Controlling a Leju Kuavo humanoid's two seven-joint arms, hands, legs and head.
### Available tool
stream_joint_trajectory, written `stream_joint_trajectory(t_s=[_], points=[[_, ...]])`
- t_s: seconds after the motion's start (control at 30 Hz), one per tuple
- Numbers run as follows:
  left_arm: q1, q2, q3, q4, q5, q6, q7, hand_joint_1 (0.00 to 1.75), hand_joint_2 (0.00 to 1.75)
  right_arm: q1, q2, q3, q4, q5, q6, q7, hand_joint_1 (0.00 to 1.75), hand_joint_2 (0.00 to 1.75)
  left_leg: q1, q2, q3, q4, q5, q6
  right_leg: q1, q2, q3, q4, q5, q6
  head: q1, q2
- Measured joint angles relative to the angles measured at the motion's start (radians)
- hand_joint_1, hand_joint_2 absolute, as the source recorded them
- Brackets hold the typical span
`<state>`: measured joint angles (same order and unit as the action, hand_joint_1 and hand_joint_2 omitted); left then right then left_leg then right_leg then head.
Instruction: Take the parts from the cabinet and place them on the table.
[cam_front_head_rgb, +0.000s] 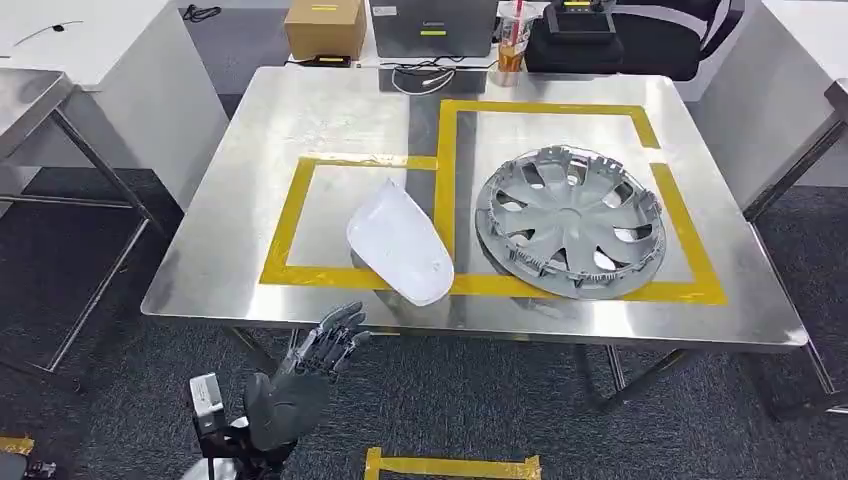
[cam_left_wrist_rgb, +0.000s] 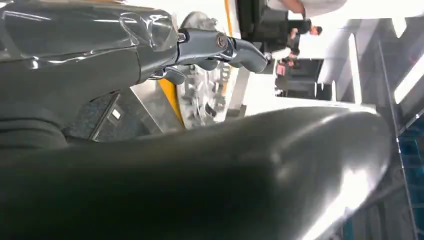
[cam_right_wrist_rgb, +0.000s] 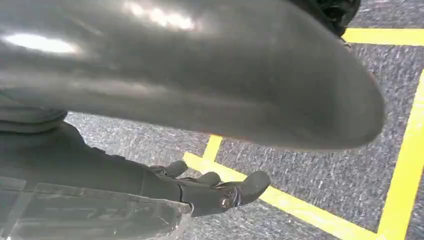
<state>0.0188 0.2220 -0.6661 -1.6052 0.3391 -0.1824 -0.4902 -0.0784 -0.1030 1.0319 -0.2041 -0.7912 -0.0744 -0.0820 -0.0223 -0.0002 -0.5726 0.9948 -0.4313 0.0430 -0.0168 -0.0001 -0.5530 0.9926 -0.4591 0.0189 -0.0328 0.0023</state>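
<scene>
White shell part and wheel cover lie on the table beyond the left hand, which holds nothing with fingers spread, as does the right hand.

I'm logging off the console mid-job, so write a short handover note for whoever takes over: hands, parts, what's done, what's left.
Left hand: open, holding nothing, below the near edge of the steel table.
Right hand: hangs over the grey floor, fingers extended, holding nothing.
Parts: white cover lies in the left taped box, its tip over the near tape; silver hubcap lies in the right box.
Done: both parts are placed.
Left: the cabinet is out of view; check it for more parts.
</scene>
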Motion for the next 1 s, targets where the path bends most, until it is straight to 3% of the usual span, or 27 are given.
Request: stream_joint_trajectory(t_s=[0.07,0.1,0.13,0.23,0.27,0.3,0.33,0.4,0.43,0.47,0.53,0.6,0.63,0.67,0.73,0.77,0.8,0.83,0.9,0.93,1.0], points=[[0.000,0.000,0.000,0.000,0.000,-0.005,0.000,0.00,0.00,0.000,0.000,0.000,0.000,0.000,0.000,0.003,0.00,0.00,0.004,0.000,-0.001,0.000,0.003,-0.008,0.005,0.000,-0.002,-0.001,0.004,-0.009,0.001,0.000],[0.000,0.000,0.002,0.000,0.002,-0.008,0.000,0.00,0.00,0.000,0.004,0.000,0.000,0.000,0.000,0.004,0.00,0.00,0.005,0.000,-0.006,0.007,-0.003,-0.013,-0.010,-0.001,0.001,-0.007,0.010,-0.017,0.003,0.000],[-0.001,0.000,0.004,0.000,0.002,-0.009,0.000,0.00,0.00,0.000,0.003,0.000,0.000,-0.001,0.000,0.005,0.00,0.00,0.007,-0.001,-0.018,0.030,-0.024,-0.023,-0.010,0.000,0.001,-0.007,0.011,-0.019,0.000,0.000],[-0.002,0.000,0.006,0.005,0.005,-0.016,0.000,0.00,0.00,0.001,0.003,-0.001,0.000,-0.003,0.000,0.005,0.00,0.00,0.025,-0.001,-0.115,0.256,-0.140,-0.045,-0.009,0.000,-0.004,-0.006,0.014,-0.025,-0.006,0.000],[-0.001,0.000,0.005,0.008,0.006,-0.018,0.000,0.00,0.00,0.002,0.003,-0.002,0.000,-0.005,0.000,0.006,0.00,0.00,0.029,-0.001,-0.140,0.310,-0.155,-0.049,-0.009,0.000,-0.005,-0.006,0.014,-0.025,-0.005,0.000],[-0.001,0.000,0.005,0.010,0.006,-0.019,0.000,0.00,0.00,0.003,0.003,-0.002,0.000,-0.006,0.000,0.006,0.00,0.00,0.033,-0.001,-0.141,0.317,-0.146,-0.050,-0.009,0.000,-0.005,-0.006,0.014,-0.024,-0.006,0.000],[-0.001,0.000,0.005,0.012,0.007,-0.020,0.000,0.00,0.00,0.003,0.003,-0.002,0.000,-0.007,0.000,0.006,0.00,0.00,0.035,0.000,-0.120,0.277,-0.118,-0.050,-0.009,0.000,-0.005,-0.006,0.014,-0.024,-0.006,0.000],[-0.003,0.001,0.006,0.012,0.008,-0.023,0.000,0.00,0.00,0.003,0.005,-0.005,0.000,-0.007,0.000,0.007,0.00,0.00,0.035,-0.001,-0.026,0.102,-0.035,-0.044,-0.009,0.001,-0.001,-0.006,0.015,-0.023,-0.006,0.000],[-0.005,0.001,0.006,0.012,0.008,-0.024,0.000,0.00,0.00,0.003,0.006,-0.008,0.000,-0.007,0.000,0.007,0.00,0.00,0.034,-0.001,0.017,0.018,-0.018,-0.036,-0.009,0.001,0.000,-0.006,0.016,-0.021,-0.005,0.000],[-0.007,0.001,0.007,0.012,0.008,-0.024,0.000,0.00,0.00,0.001,0.008,-0.009,0.000,-0.007,0.000,0.007,0.00,0.00,0.027,-0.001,0.025,0.000,-0.029,-0.032,0.001,0.001,-0.006,-0.004,0.018,-0.015,-0.004,0.000],[-0.006,0.001,0.006,0.013,0.008,-0.025,-0.001,0.00,0.00,0.001,0.008,-0.010,0.000,-0.008,0.000,0.007,0.00,0.00,0.022,-0.001,0.016,0.005,-0.028,-0.026,-0.005,0.000,-0.011,-0.005,0.021,-0.004,-0.005,0.000],[-0.008,0.002,0.007,0.013,0.008,-0.026,-0.001,0.00,0.00,0.001,0.008,-0.010,0.000,-0.008,0.000,0.007,0.00,0.00,0.019,-0.002,0.018,-0.010,-0.018,-0.009,-0.005,0.000,-0.007,-0.016,0.028,0.011,-0.005,0.000],[-0.008,0.001,0.007,0.013,0.008,-0.026,-0.001,0.00,0.00,0.001,0.008,-0.010,0.000,-0.008,0.000,0.007,0.00,0.00,0.028,0.001,0.032,-0.025,-0.006,-0.003,-0.008,0.000,-0.020,0.003,0.017,0.010,-0.004,0.000],[-0.011,0.000,0.008,0.013,0.009,-0.026,-0.001,0.00,0.00,0.002,0.008,-0.010,0.000,-0.008,0.000,0.007,0.00,0.00,0.028,0.002,0.030,-0.029,0.000,0.007,-0.007,0.000,-0.042,0.053,-0.017,0.002,-0.002,0.000],[-0.012,-0.002,0.007,0.014,0.009,-0.026,-0.001,0.00,0.00,0.002,0.007,-0.010,0.000,-0.008,0.000,0.007,0.00,0.00,0.024,0.002,0.023,-0.028,0.003,0.010,-0.007,0.000,-0.115,0.214,-0.087,-0.009,-0.002,0.000],[-0.012,-0.002,0.007,0.015,0.009,-0.026,-0.001,0.00,0.00,0.003,0.006,-0.010,0.000,-0.008,0.000,0.008,0.00,0.00,0.022,0.002,0.019,-0.026,0.004,0.011,-0.007,0.000,-0.148,0.286,-0.111,-0.009,-0.002,0.000],[-0.012,-0.002,0.007,0.017,0.009,-0.026,-0.001,0.00,0.00,0.005,0.006,-0.010,0.000,-0.008,0.000,0.008,0.00,0.00,0.020,0.001,0.016,-0.024,0.004,0.011,-0.007,0.000,-0.159,0.312,-0.113,-0.004,-0.002,0.000],[-0.011,-0.002,0.007,0.018,0.009,-0.026,-0.001,0.00,0.00,0.006,0.006,-0.010,0.000,-0.008,-0.001,0.008,0.00,0.00,0.019,0.001,0.014,-0.021,0.004,0.011,-0.007,0.000,-0.145,0.288,-0.100,0.002,-0.002,0.000],[-0.012,-0.003,0.007,0.018,0.009,-0.026,-0.001,0.00,0.00,0.006,0.004,-0.010,0.000,-0.008,-0.002,0.008,0.00,0.00,0.019,-0.001,0.011,-0.012,0.002,0.008,-0.007,0.000,-0.054,0.117,-0.033,0.018,-0.002,0.000],[-0.012,-0.005,0.007,0.018,0.009,-0.026,-0.001,0.00,0.00,0.005,0.003,-0.010,0.000,-0.008,-0.002,0.008,0.00,0.00,0.019,-0.001,0.009,-0.006,0.000,0.004,-0.008,-0.001,-0.009,0.031,-0.008,0.020,-0.002,0.000],[-0.012,-0.006,0.007,0.017,0.007,-0.029,-0.001,0.00,0.00,0.005,0.003,-0.010,0.000,-0.009,-0.002,0.006,0.00,0.00,0.011,-0.001,0.002,0.006,-0.006,-0.007,-0.002,0.000,-0.002,0.004,-0.004,0.001,-0.004,0.000]])
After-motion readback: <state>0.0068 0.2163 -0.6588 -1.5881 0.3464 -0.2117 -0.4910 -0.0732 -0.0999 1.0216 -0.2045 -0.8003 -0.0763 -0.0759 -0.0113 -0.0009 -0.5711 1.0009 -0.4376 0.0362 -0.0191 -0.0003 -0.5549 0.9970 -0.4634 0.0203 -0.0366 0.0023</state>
